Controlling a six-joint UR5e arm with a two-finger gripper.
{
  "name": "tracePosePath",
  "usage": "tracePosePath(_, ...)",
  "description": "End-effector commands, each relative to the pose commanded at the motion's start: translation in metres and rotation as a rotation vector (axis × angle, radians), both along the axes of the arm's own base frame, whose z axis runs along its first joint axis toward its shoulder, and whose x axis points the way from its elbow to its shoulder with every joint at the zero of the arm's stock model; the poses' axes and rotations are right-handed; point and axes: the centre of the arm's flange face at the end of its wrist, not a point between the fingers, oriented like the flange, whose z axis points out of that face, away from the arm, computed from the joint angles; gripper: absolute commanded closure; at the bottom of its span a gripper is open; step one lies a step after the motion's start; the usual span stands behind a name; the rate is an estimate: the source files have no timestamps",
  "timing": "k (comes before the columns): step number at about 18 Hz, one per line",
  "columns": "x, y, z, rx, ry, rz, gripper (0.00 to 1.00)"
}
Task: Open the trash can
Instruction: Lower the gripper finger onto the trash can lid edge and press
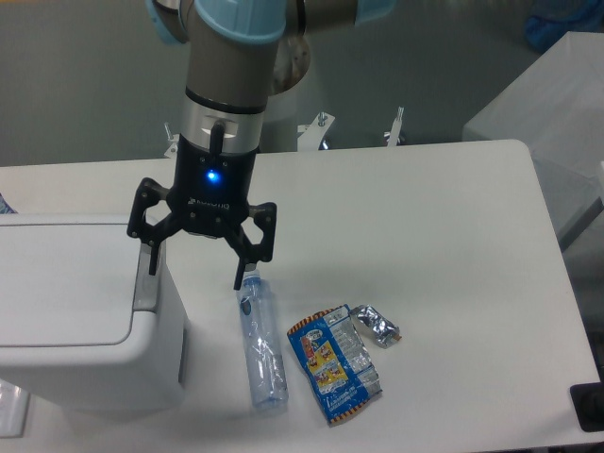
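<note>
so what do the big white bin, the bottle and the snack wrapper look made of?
Large boxy white trash can: looks like matte moulded plastic, going by its rounded corners and even, soft sheen. Clear bottle lying on the table: thin transparent plastic, since the table shows through it. Blue and yellow snack wrapper: probably glossy printed foil film, creased, with silvery edges.

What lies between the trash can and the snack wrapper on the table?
In the camera view, a clear plastic bottle lies on its side between the trash can and the snack wrapper. The open gripper hangs above the can's right edge.
</note>
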Motion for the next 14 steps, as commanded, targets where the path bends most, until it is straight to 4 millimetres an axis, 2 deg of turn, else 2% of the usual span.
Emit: tracePosePath(14, 0.002, 0.006, -0.017, -0.025, -0.015, -0.008, 0.0)
